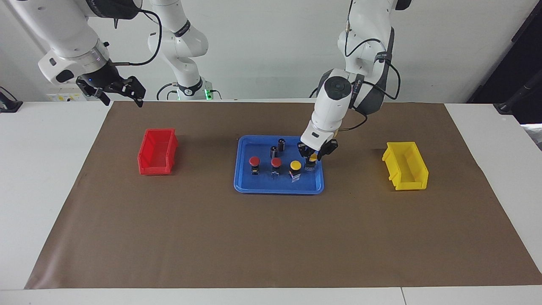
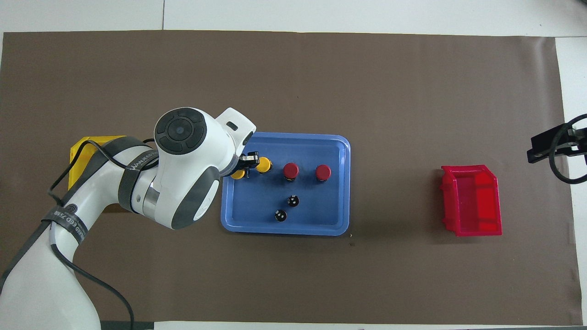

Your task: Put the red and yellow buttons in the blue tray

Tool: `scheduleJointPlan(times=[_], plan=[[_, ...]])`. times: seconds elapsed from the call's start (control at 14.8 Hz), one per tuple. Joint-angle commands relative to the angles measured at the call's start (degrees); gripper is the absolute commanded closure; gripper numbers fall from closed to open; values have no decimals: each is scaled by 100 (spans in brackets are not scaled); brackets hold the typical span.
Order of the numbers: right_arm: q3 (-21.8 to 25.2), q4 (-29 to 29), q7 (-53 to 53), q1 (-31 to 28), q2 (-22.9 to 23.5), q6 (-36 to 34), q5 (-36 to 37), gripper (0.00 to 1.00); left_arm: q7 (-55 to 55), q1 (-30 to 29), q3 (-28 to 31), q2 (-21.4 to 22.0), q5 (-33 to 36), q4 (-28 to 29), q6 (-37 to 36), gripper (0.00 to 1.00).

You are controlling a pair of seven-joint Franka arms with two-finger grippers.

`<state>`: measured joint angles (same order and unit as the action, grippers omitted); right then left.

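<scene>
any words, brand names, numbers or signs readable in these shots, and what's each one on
"WANJEED": grey strap on the left arm, only partly readable, spelling uncertain.
Strap near that arm's base: a round logo and letters, too blurred to read.
Blue tray, buttons, red bin, yellow bin: no text visible.

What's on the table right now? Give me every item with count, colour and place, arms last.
blue tray: one, blue, mid-table.
red buttons: two, red caps, standing in the tray.
yellow button: one, yellow cap, in the tray beside the red ones.
held yellow button: one, yellow, over the tray's end toward the left arm.
dark cylinders: two, black, in the tray nearer the robots.
red bin: one, toward the right arm's end.
yellow bin: one, toward the left arm's end.
brown mat: one, covering the table.
left gripper: jaws shut on the held yellow button.
right gripper: jaws open, waiting over the mat's side edge.
</scene>
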<state>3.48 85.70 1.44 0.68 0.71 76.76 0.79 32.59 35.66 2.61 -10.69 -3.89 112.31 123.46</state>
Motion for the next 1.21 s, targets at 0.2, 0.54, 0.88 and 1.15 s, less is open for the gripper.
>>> scheduleJointPlan(times=[0.2,0.54,0.88,1.15], plan=[[-6,131,-126,-24,-98,15,-8,0,-7,90,91,6,-103,292,407,74],[-6,131,-126,-24,-98,15,-8,0,28,56,100,-21,-103,-50,14,12],[-6,131,-126,-24,-98,15,-8,0,-879,-496,170,154,2,-875,-1600,0],[-6,131,-126,-24,-98,15,-8,0,-2008,-1138,187,715,11,-1238,-2449,0]])
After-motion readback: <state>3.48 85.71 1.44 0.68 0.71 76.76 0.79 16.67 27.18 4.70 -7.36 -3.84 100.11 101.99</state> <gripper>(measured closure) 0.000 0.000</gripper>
